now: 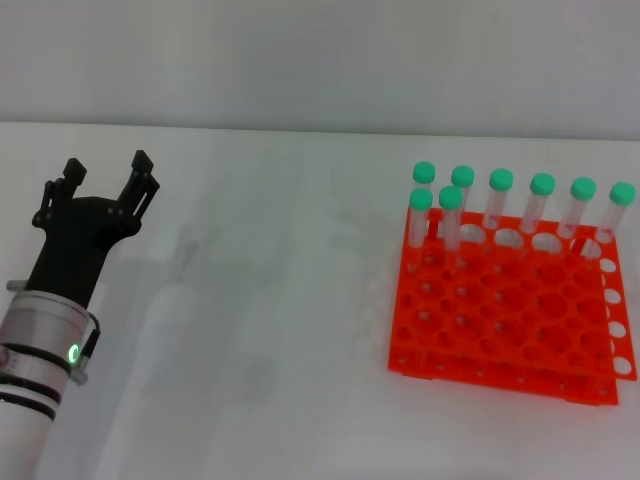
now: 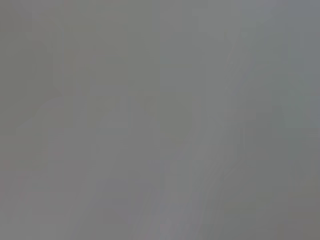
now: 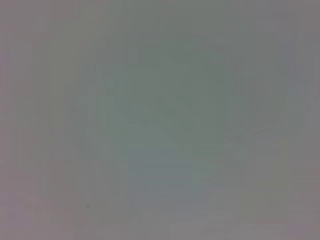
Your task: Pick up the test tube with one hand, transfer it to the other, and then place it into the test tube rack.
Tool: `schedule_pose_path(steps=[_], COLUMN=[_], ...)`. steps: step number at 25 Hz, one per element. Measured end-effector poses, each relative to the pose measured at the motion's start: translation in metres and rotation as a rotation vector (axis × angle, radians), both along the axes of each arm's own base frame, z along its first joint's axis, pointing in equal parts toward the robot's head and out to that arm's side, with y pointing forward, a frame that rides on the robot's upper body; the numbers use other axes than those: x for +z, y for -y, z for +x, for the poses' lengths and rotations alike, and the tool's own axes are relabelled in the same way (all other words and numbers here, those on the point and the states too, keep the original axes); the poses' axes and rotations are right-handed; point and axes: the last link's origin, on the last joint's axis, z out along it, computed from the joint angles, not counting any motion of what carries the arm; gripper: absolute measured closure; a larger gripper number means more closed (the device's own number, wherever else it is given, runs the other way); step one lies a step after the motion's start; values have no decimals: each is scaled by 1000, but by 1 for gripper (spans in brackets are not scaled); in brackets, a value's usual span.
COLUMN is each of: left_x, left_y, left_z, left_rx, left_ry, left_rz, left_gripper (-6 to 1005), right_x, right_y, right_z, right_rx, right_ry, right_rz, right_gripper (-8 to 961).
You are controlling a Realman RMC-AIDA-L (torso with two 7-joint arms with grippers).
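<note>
The orange test tube rack (image 1: 500, 330) stands on the right of the white table in the head view. Several clear test tubes with green caps (image 1: 501, 181) stand upright in its far rows, and I cannot tell one from another. My left gripper (image 1: 107, 166), black and clawed on a white ringed arm with a green light, hovers over the table's left side, far from the rack. It is open with nothing between its fingers. The right gripper is out of view. Both wrist views are featureless grey.
The white table (image 1: 270, 330) stretches between my left gripper and the rack, with a pale wall behind it. The rack's near rows of holes hold no tubes.
</note>
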Motion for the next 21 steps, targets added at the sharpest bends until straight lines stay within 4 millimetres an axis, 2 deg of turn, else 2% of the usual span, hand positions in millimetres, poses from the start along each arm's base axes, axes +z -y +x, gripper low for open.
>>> schedule_pose_path(steps=[6, 15, 21], left_x=[7, 13, 12], left_y=[-10, -27, -43], left_z=[-3, 2, 8], left_rx=[46, 29, 39], left_ry=[95, 53, 31], left_rz=[29, 25, -1], left_gripper=[117, 117, 117], right_x=[-2, -2, -2], right_y=[-4, -2, -7], right_z=[-4, -2, -4], right_rx=[2, -36, -36], right_ry=[23, 31, 31], right_rz=[10, 83, 79], right_gripper=[81, 81, 81])
